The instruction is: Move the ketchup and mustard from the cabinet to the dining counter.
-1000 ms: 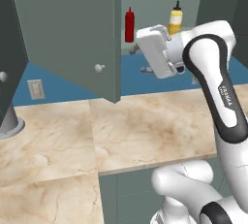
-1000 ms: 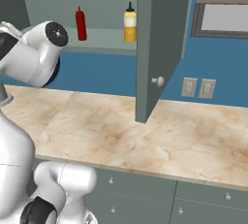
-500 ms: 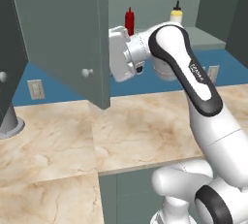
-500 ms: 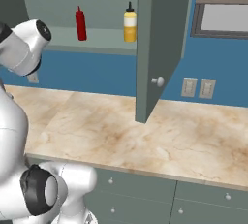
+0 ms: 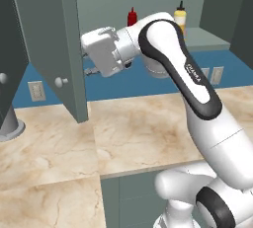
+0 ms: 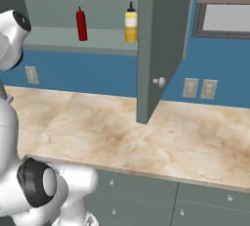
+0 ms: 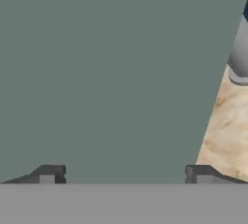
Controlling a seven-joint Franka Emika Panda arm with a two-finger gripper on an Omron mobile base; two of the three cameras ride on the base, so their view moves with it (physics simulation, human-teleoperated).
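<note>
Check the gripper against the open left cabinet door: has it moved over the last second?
Yes. In the left base view the gripper has swung left, from beside the ketchup toward the open left cabinet door, and now sits right by its inner face, jaws wide.

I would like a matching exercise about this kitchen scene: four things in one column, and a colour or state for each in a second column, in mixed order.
Things:
1. ketchup
2. mustard
3. cabinet
4. gripper

Colours or states:
A. doors swung open
B. open, holding nothing, facing a door
C. yellow bottle, standing on the shelf
D. red bottle, standing on the shelf

Pairs: 1-D, 2-C, 3-A, 4-B
</note>
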